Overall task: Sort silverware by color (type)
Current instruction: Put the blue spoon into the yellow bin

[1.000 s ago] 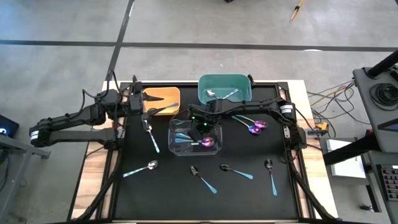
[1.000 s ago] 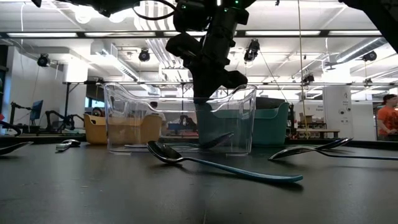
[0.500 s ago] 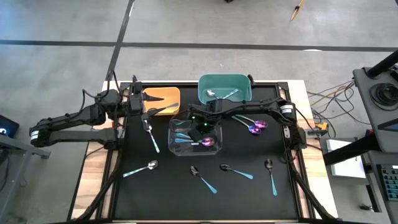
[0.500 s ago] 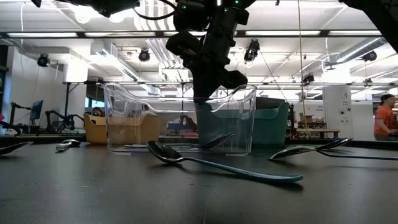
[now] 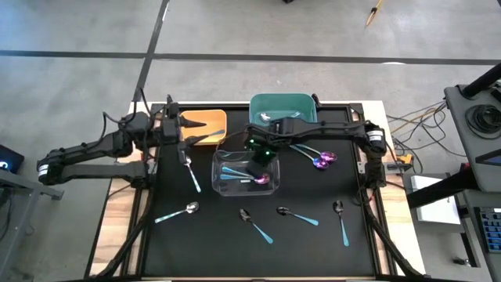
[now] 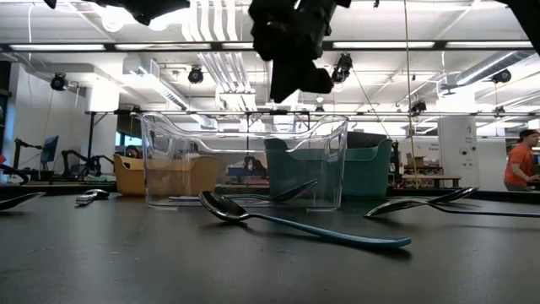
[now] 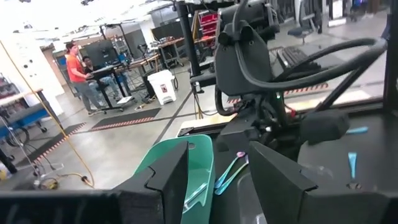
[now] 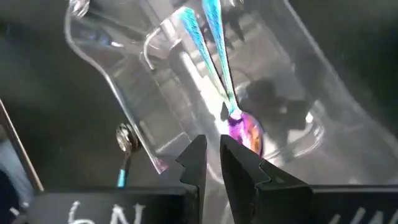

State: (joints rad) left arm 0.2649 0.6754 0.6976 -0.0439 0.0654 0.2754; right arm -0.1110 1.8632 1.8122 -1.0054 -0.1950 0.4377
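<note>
My right gripper (image 5: 258, 169) (image 6: 297, 84) (image 8: 213, 163) hangs over the clear bin (image 5: 221, 186) (image 6: 245, 160), above its rim. Its fingers are shut, with nothing between them. Beneath it, inside the bin, lies a purple-bowled spoon (image 8: 244, 132) (image 5: 264, 179) among other teal handles (image 5: 231, 171). My left gripper (image 5: 185, 135) (image 7: 217, 168) waits part open above the orange bin (image 5: 207, 124). Loose spoons lie flat on the black mat: one silver (image 5: 190, 174), another silver (image 5: 178, 212), several dark (image 5: 255, 224), and two purple (image 5: 321, 159).
The teal bin (image 5: 301, 106) stands at the far edge with silver spoons in it. In the low view a dark spoon (image 6: 295, 224) lies in front of the clear bin. The mat's near half holds only scattered spoons. A person in orange (image 6: 516, 165) stands in the room beyond.
My right gripper has risen straight up out of the clear bin to above its rim, and it rolled as it went. The purple spoon has stayed on the bin's floor. My left arm has kept still.
</note>
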